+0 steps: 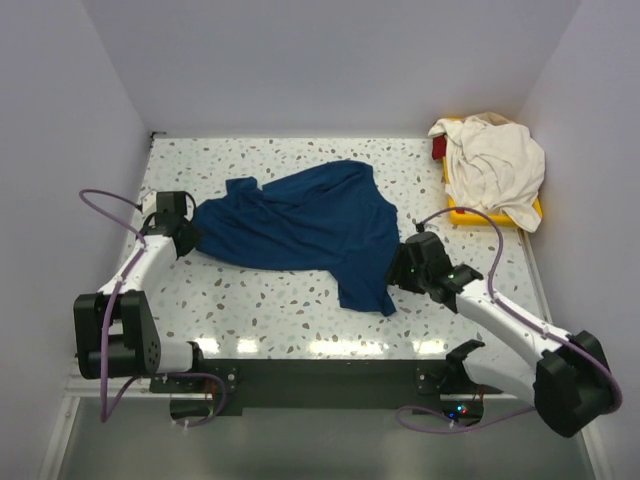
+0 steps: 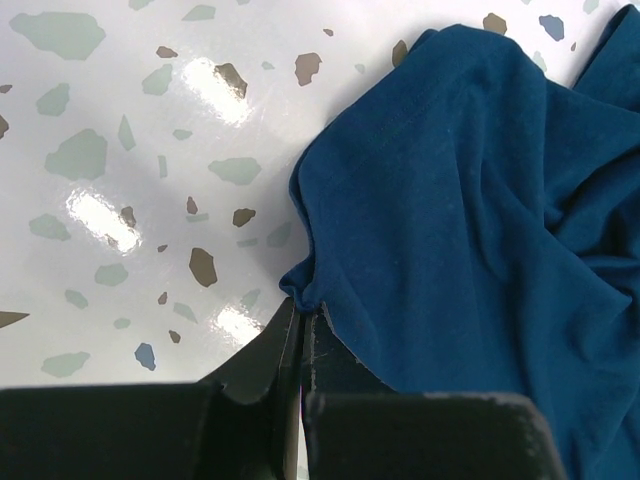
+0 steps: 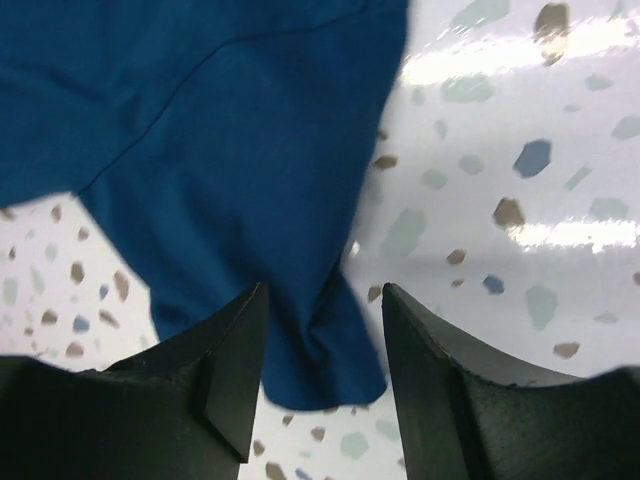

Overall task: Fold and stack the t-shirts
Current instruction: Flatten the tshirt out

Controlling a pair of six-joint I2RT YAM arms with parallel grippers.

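We judge the navy t-shirt [image 1: 300, 225], lying crumpled on the table [image 1: 262, 305], limp and light, best taken by its hems: the left gripper [image 2: 302, 318] pinches one edge, the right gripper [image 3: 322, 295] hovers spread over another.

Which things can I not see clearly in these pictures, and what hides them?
- Top view: the cream t-shirt covers most of the yellow tray; its contents are hidden.
- Top view: the navy t-shirt lies crumpled; folds hide which side faces up.
- Left wrist view: the shut jaws hide how much navy cloth they pinch.
- Right wrist view: blur hides whether the open jaws touch the cloth.
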